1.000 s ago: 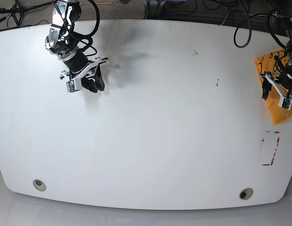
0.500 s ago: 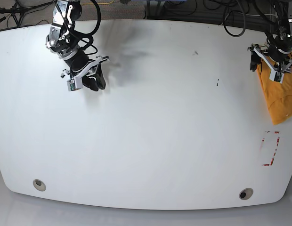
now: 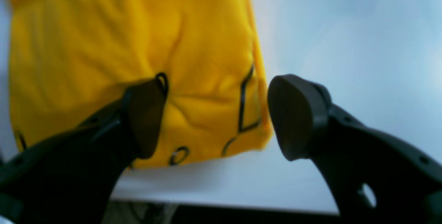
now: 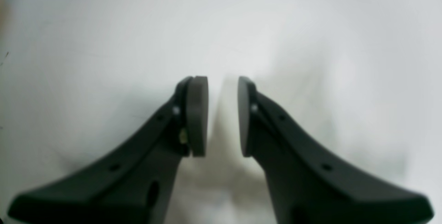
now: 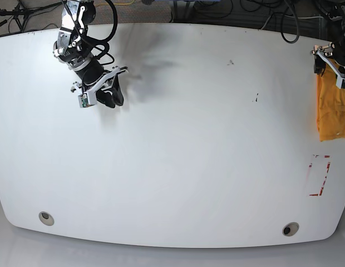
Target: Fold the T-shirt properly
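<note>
Apart at the tips in the left gripper (image 3: 221, 117), with cloth of the T-shirt (image 3: 207, 44) showing in the gap; hard to tell about contact with either finger. Black lettering on the orange-yellow cloth just below and between the tips, and folds running up from there. In the base view, at the right edge of the bench (image 5: 178, 144), toward the far right corner, lies bunched and partly cut off by the frame. Slightly apart, too, in the right gripper (image 4: 222, 117), with nothing between; poised near the far left corner, well apart from the cloth. Farther out, down the right edge, red marks (image 5: 321, 175) below the cloth. Near the two front corners, one round hole (image 5: 46, 218) on the left and another hole (image 5: 290, 229) on the right. Past the far edge, dark cables (image 5: 220, 10).
</note>
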Robot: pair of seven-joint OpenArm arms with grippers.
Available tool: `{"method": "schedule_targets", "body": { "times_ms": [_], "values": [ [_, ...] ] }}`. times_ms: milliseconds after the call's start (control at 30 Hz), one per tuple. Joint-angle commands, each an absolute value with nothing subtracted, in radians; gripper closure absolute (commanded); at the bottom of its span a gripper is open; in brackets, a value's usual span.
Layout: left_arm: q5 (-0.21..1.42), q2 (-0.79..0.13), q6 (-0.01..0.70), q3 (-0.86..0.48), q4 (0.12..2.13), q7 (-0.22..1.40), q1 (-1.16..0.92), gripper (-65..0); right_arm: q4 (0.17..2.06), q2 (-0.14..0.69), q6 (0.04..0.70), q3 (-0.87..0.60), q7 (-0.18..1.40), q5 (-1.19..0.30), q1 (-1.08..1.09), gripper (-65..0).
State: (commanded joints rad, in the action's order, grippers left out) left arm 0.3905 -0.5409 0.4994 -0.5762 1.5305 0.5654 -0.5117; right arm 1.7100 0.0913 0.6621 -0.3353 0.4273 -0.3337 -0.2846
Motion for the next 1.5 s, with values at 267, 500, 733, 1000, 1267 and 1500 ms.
{"method": "schedule_targets", "body": {
  "times_ms": [267,500,733,1000,1267,1500],
  "values": [
    [0.392,-0.536,0.545,-0.61,1.646,0.619,-0.526,-46.1,1.71,0.091,0.662,-0.335,0.427,-0.334,-0.283,-14.0],
    [0.357,-0.395,0.493,-0.572,1.837,0.576,-0.486,-45.8,1.702,0.097,0.662,-0.334,0.371,-0.321,-0.277,-14.0],
    [0.127,-0.209,0.414,-0.44,1.831,0.335,-0.415,-45.8,1.595,0.101,0.657,-0.341,0.097,-0.231,-0.285,-14.3],
    [-0.079,-0.007,0.38,-0.394,1.871,0.145,-0.484,-45.8,1.544,0.101,0.661,-0.363,-0.033,-0.186,-0.378,-14.0],
    [-0.082,0.087,0.38,-0.361,1.942,0.064,-0.711,-45.8,1.546,0.099,0.661,-0.366,-0.154,-0.205,-0.564,-14.0],
    [-0.081,0.142,0.38,-0.355,1.963,0.013,-0.961,-45.7,1.546,0.099,0.656,-0.366,-0.246,-0.309,-0.745,-14.0]
  ]
}}
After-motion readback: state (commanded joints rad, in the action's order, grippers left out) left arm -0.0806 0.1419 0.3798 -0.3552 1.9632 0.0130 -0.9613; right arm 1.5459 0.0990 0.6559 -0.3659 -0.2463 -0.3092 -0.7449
